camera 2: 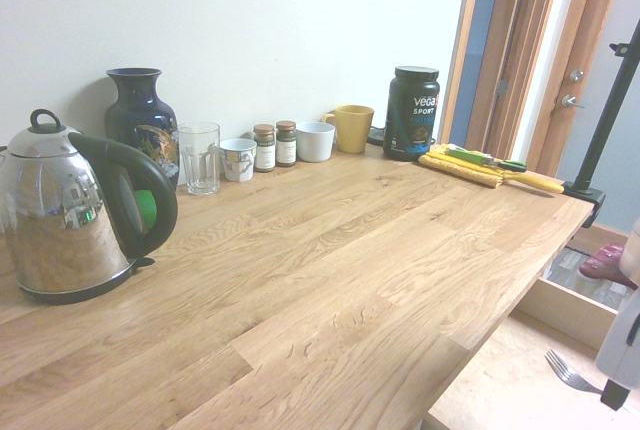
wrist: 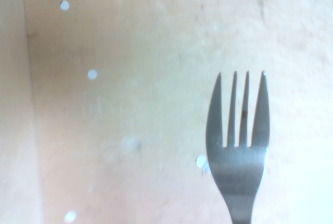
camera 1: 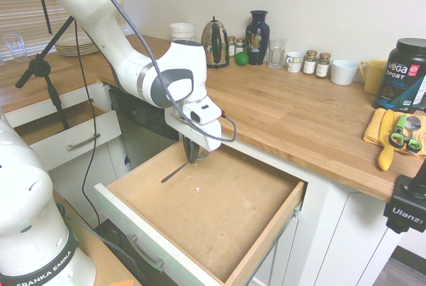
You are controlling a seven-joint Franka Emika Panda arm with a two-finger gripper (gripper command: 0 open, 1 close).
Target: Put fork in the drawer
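The fork [camera 1: 174,172] is pinched by its handle in the gripper [camera 1: 192,153], jaws closed tight on it, and it's hanging over the back left part of the big open drawer [camera 1: 219,213], about level, tines pointing toward the counter. Can't tell if the tips actually touch the wood. The wrist view shows the four tines against the pale drawer floor, which has a few small white specks on it. From the other side you only catch the tines poking out at the picture's edge, above the drawer bottom. The drawer is pulled out from under the wooden countertop [camera 1: 299,120]. Up on that counter, well apart from the drawer, sit a kettle [camera 1: 215,43], a dark vase [camera 1: 257,28] and a black tub [camera 1: 403,76].
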